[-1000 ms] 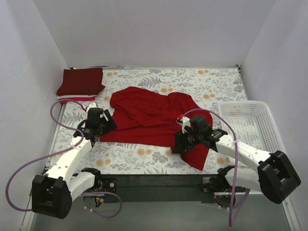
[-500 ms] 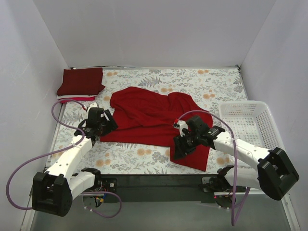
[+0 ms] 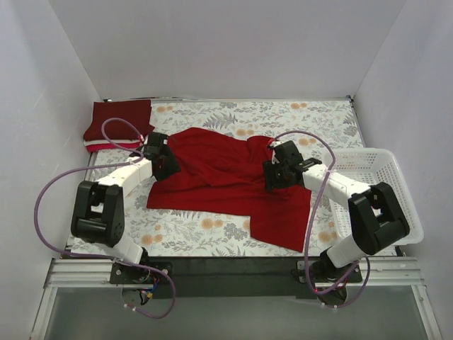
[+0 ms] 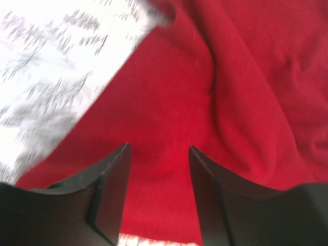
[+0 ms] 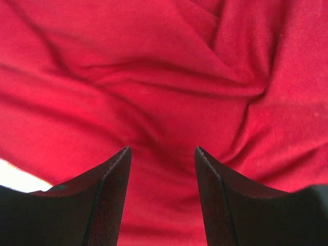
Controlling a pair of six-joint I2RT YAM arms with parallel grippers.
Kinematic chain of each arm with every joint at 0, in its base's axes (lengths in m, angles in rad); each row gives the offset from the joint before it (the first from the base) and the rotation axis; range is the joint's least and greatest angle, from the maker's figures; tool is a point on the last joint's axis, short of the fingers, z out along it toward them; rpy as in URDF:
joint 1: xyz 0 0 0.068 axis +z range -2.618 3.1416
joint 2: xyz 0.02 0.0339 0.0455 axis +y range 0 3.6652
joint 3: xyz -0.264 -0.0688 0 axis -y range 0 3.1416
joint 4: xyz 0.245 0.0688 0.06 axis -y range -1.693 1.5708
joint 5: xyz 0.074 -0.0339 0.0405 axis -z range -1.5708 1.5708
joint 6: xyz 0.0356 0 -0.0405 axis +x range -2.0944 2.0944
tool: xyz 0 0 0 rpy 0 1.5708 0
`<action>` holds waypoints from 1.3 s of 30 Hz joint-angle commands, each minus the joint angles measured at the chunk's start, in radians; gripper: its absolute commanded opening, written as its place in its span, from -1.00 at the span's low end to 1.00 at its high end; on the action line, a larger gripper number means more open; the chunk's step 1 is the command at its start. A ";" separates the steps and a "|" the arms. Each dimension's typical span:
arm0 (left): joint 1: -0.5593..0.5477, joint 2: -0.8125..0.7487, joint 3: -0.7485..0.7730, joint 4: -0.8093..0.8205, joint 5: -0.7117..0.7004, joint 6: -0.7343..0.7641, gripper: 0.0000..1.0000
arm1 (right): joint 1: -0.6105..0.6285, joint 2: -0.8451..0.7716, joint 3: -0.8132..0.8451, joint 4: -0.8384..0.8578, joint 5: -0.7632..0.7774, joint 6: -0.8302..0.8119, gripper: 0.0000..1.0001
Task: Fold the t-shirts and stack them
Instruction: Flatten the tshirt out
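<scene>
A bright red t-shirt [image 3: 226, 177] lies crumpled and spread across the middle of the floral table. My left gripper [image 3: 168, 166] hovers at the shirt's left edge; in the left wrist view the left gripper [image 4: 159, 154] is open, with red t-shirt [image 4: 230, 92] cloth under its tips and nothing pinched. My right gripper [image 3: 273, 175] is over the shirt's right upper part; in the right wrist view the right gripper [image 5: 163, 154] is open above the wrinkled red t-shirt [image 5: 154, 66]. A folded dark maroon t-shirt [image 3: 119, 119] tops a stack at the back left, with white and pinkish-red edges [image 3: 106, 146] under it.
A white lattice basket [image 3: 354, 153] stands at the right edge, beside the right arm. The floral table cover [image 3: 205, 228] shows in front of the shirt. White walls close in the back and both sides.
Both arms have moved toward the back: the left gripper slightly, at the shirt's left edge, the right from its lower right part to its right upper part. The left jaws have narrowed.
</scene>
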 commanded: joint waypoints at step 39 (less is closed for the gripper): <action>0.066 -0.079 0.071 -0.170 -0.251 -0.072 0.41 | -0.152 0.046 0.155 -0.017 -0.050 -0.092 0.45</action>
